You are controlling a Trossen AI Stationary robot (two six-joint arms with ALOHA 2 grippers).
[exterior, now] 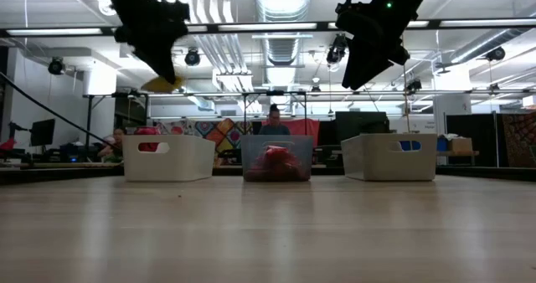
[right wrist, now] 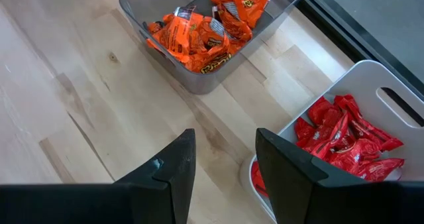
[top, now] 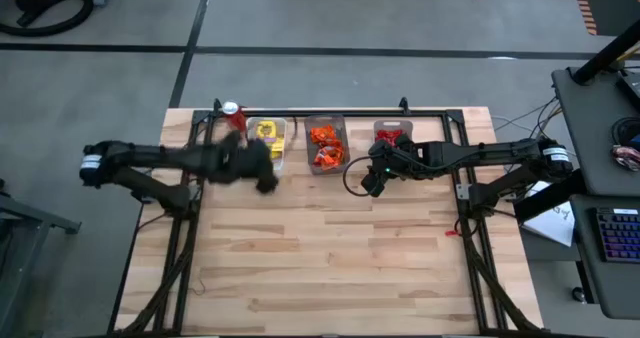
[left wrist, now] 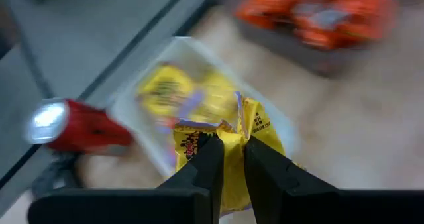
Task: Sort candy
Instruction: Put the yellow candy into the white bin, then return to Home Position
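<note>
Three bins stand in a row at the table's far edge: a white bin [top: 268, 143] of yellow candy [left wrist: 173, 91], a clear bin [top: 327, 144] of orange candy [right wrist: 199, 32], and a white bin [top: 393, 136] of red candy [right wrist: 341, 138]. My left gripper [left wrist: 228, 151] hangs in the air just near of the yellow bin, shut on a yellow candy packet [left wrist: 222, 134]. My right gripper [right wrist: 225, 154] is open and holds nothing, raised above the table between the orange and red bins. My left gripper pinches the yellow packet between its two fingers [left wrist: 211, 159] at the middle of the crinkled wrapper [left wrist: 232, 128]. The packet is lifted clear, over the near edge of the yellow bin. In the low view it hangs below the fingers [exterior: 163, 84].
A red soda can [top: 232, 113] with a silver top stands at the far left, beside the yellow bin. A black frame rail [top: 330, 111] runs behind the bins. The bare wood table [top: 330, 248] spreads out toward the near edge. People sit in the room beyond [exterior: 274, 120].
</note>
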